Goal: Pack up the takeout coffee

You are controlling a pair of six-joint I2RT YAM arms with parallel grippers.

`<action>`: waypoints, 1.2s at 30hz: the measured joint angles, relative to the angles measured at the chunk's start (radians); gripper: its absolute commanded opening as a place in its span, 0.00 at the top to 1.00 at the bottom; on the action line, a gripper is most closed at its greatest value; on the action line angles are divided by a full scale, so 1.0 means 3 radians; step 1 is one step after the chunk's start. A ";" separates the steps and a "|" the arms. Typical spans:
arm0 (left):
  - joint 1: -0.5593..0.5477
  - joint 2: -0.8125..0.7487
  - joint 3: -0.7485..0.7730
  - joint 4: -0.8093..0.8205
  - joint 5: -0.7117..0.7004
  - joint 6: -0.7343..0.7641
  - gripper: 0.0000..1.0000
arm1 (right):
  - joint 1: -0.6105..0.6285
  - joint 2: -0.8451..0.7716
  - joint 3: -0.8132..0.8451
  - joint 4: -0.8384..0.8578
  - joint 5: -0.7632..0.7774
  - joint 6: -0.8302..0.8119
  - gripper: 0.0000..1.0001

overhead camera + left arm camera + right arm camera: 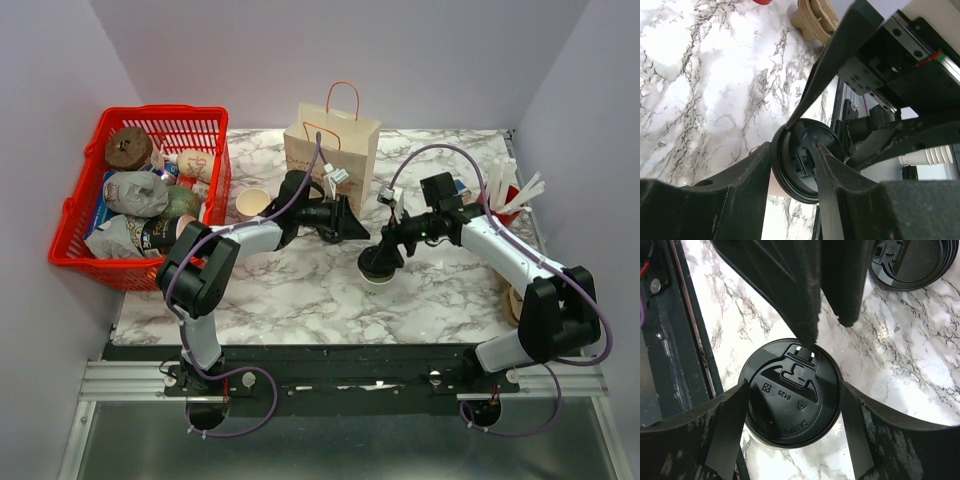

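Note:
The takeout coffee (378,270), a small whitish cup with a black lid (790,395), stands upright on the marble mid-table. My right gripper (383,255) is over it. In the right wrist view (792,386) its two fingers rest against opposite sides of the lid's rim. My left gripper (350,228) reaches in from the left and stands open at the lid (805,167). One finger (827,175) crosses above the lid and the other sits beside the rim, gripping nothing. The brown paper bag (330,150) stands upright behind both grippers.
A red basket (75,215) of packaged goods fills the left side. A tan open cup (253,203) stands beside it. A loose black lid (912,265) lies near the coffee. A red cup of white sticks (510,195) and tan cup carriers (515,300) sit at the right.

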 measured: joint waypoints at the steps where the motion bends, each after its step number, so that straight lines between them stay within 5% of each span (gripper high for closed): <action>1: -0.0003 0.0008 0.0001 0.0001 0.0000 0.0000 0.52 | 0.0023 -0.0010 -0.0001 -0.0005 0.0025 -0.0017 0.21; 36: -0.0122 0.0046 -0.0086 -0.0144 0.0112 0.0127 0.53 | 0.0272 -0.0393 -0.0179 -0.0106 0.0411 -0.0476 0.18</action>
